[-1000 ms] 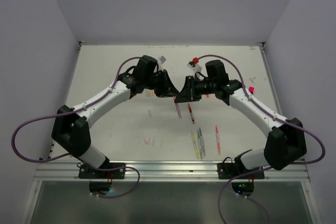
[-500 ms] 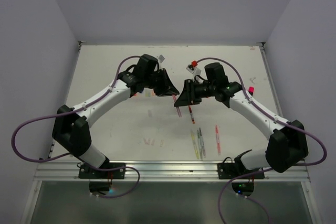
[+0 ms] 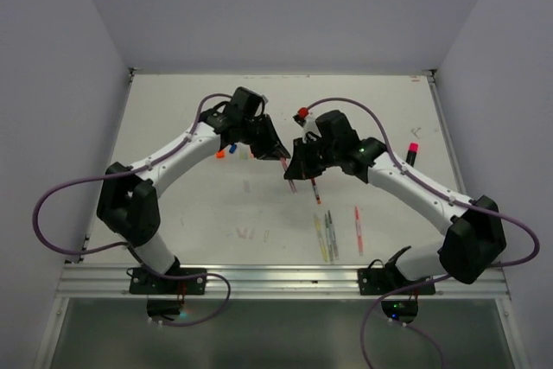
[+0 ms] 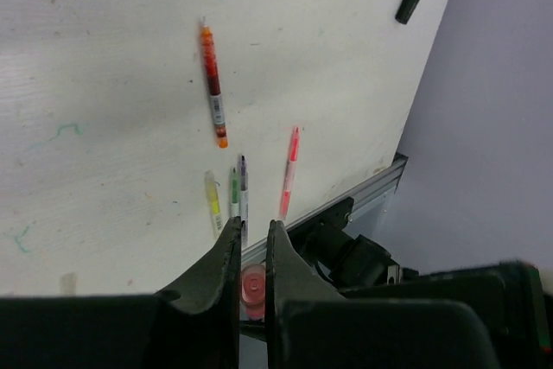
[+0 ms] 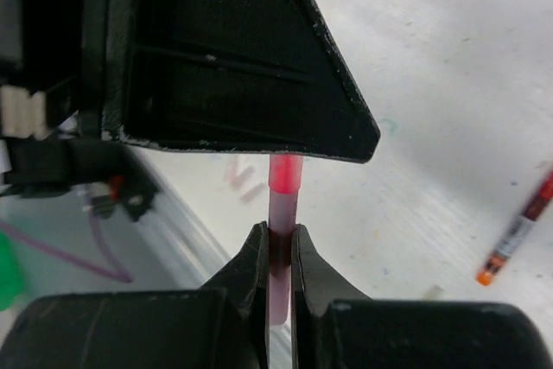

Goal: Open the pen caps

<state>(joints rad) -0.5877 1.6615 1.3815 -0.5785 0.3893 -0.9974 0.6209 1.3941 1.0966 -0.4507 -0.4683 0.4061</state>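
Above mid-surface, slim pink pen (image 5: 282, 213) pinched by both tools: left tool (image 4: 253, 231) shut on redder end, probably its cap (image 5: 286, 170), right tool (image 5: 278, 232) shut on barrel. Light, stiff, slick; grip cap squarely.

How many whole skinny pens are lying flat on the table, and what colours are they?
Orange-and-red slim plastic pen: 1
Pink slim plastic pen: 1
Yellow slim plastic pen: 1
Green slim plastic pen: 1
Dark slim plastic pen: 1
Total: 5
Not counted: translucent pink pen, held, not lying.
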